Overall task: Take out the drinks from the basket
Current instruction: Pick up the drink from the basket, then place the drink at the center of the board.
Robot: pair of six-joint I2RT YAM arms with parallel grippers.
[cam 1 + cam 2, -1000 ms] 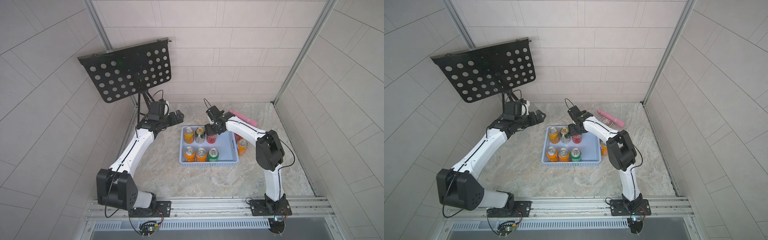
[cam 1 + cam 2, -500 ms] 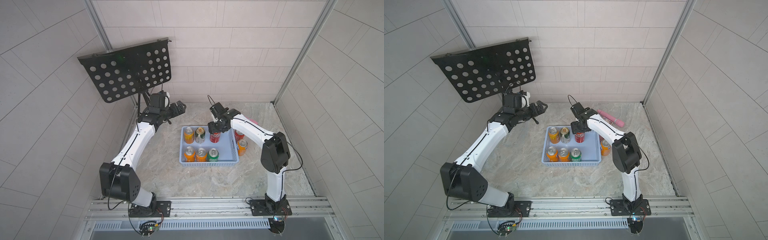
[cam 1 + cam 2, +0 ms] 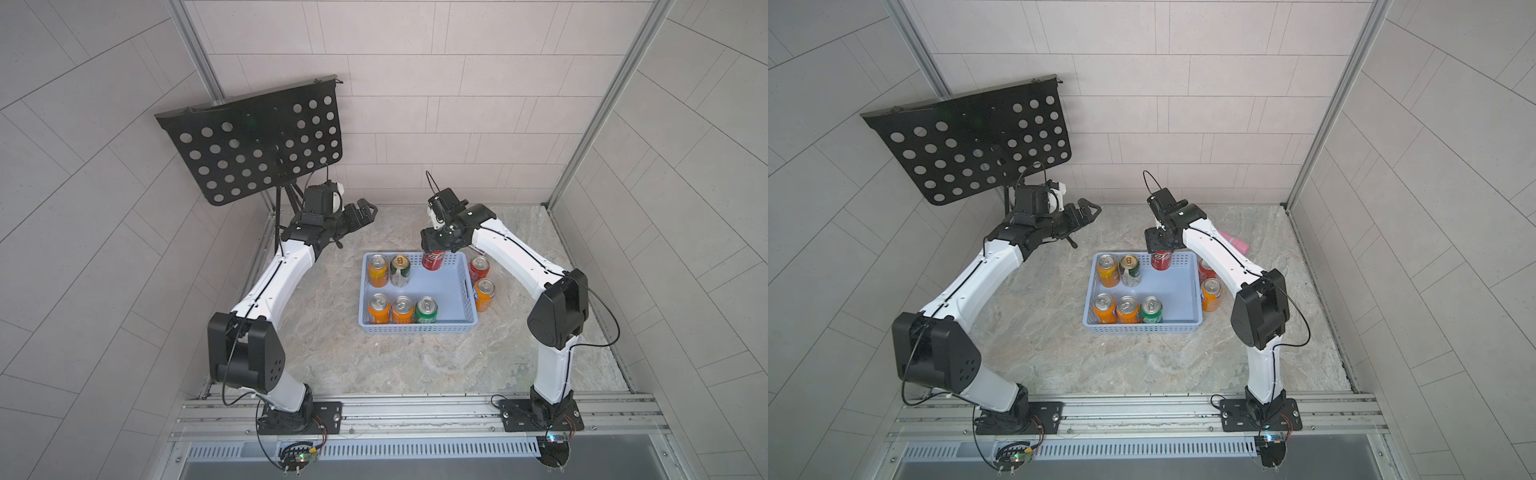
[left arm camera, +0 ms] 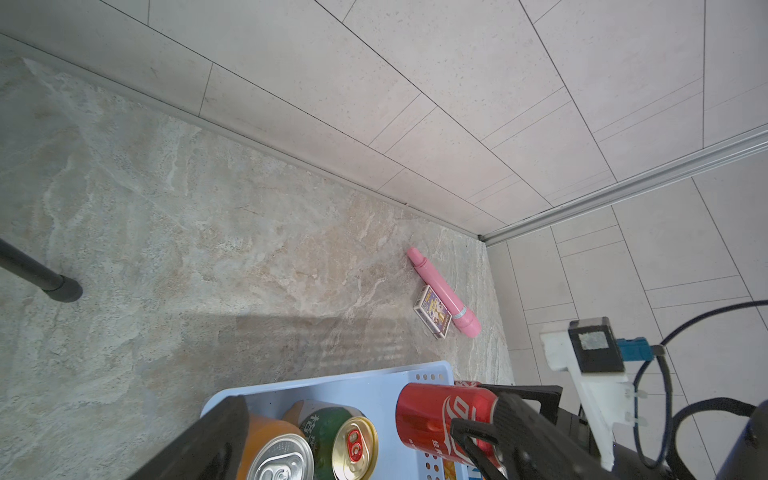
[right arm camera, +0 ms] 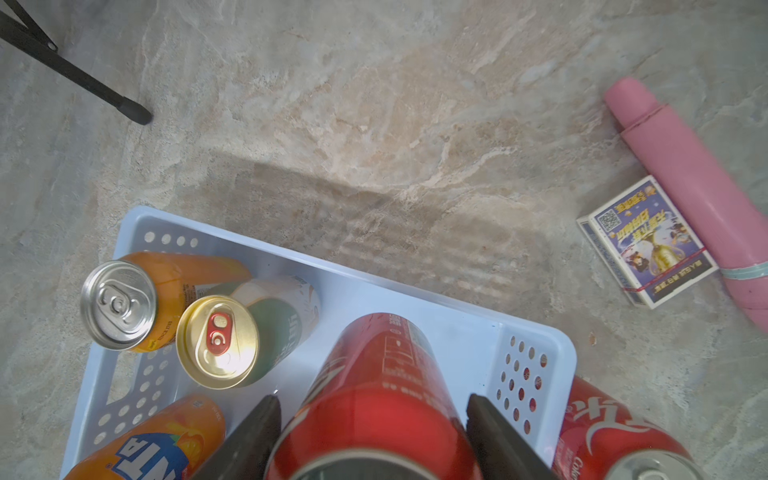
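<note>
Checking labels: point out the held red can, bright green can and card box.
held red can (image 5: 374,395): right wrist view, side.
bright green can (image 3: 427,306): in a top view, lid.
card box (image 5: 646,239): right wrist view, printed face.

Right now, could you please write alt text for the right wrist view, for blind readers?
The right gripper clamps a red Coca-Cola can over a light blue basket holding two orange cans and a green-and-white can. Outside on the stone-patterned table are another red can, a card box and a pink tube.
</note>
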